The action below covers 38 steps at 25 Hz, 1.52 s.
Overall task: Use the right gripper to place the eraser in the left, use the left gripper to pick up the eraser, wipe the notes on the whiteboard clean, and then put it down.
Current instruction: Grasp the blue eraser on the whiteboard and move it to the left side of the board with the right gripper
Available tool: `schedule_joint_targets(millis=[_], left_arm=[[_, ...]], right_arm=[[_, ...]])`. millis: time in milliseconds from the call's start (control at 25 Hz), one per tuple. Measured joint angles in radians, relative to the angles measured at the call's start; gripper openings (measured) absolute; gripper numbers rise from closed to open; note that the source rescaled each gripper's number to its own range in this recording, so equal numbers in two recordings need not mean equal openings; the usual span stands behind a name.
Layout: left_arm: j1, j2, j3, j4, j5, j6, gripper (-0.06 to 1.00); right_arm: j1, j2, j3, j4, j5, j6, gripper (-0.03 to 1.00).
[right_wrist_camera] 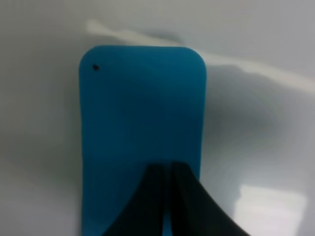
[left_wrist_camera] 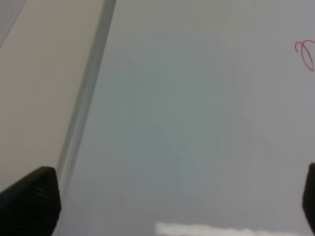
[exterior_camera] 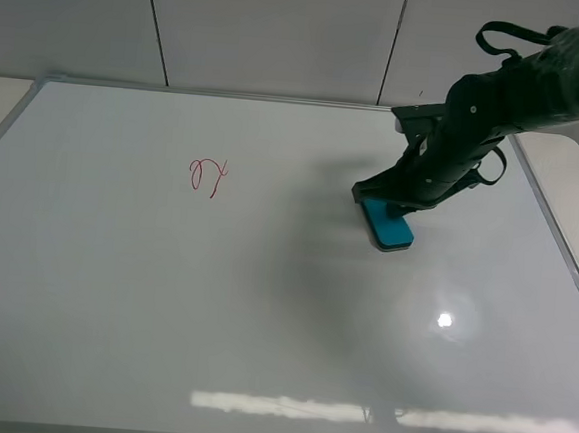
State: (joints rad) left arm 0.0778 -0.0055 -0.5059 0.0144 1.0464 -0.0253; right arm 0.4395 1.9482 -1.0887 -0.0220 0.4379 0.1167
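The teal-blue eraser (exterior_camera: 393, 231) lies flat on the whiteboard (exterior_camera: 262, 305), right of the middle. My right gripper (exterior_camera: 385, 198) is directly over its far end. In the right wrist view the eraser (right_wrist_camera: 142, 108) is large in the frame, and the gripper (right_wrist_camera: 170, 196) has its two black fingers closed together on top of the block, not around its sides. The red notes (exterior_camera: 208, 176) are on the left half of the board, apart from the eraser. My left gripper (left_wrist_camera: 170, 206) is open and empty above the whiteboard (left_wrist_camera: 187, 123) near its left frame, with the notes (left_wrist_camera: 306, 53) at the view's edge.
The board's silver frame (left_wrist_camera: 86, 93) runs beside the beige table (left_wrist_camera: 39, 73). A tiled wall (exterior_camera: 274, 35) stands behind the board. A lamp glare (exterior_camera: 445, 320) and a bright streak (exterior_camera: 354, 412) reflect on the near part of the board.
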Motion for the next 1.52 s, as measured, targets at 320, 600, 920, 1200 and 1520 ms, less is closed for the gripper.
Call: schedule_joint_targets(millis=[320, 600, 920, 1200, 1520], left_arm=[[0.0, 0.0, 0.0, -0.001, 0.0, 0.0, 1.0], [0.0, 0.0, 0.0, -0.001, 0.0, 0.0, 1.0], [0.0, 0.0, 0.0, -0.001, 0.0, 0.0, 1.0], [0.0, 0.0, 0.0, -0.001, 0.0, 0.0, 1.0], [0.0, 0.0, 0.0, -0.001, 0.0, 0.0, 1.0]], right_arm=[[0.24, 0.056, -0.067, 0.081, -0.021, -0.054, 0.0], [0.328, 0.214, -0.342, 0.156, 0.186, -0.052, 0.0], [0.414, 0.416, -0.677, 0.429, 0.213, -0.015, 0.0], [0.479, 0.581, -0.946, 0.644, 0.232, -0.027, 0.0], [0.506, 0.66, -1.054, 0.819, 0.186, -0.038, 0.0]])
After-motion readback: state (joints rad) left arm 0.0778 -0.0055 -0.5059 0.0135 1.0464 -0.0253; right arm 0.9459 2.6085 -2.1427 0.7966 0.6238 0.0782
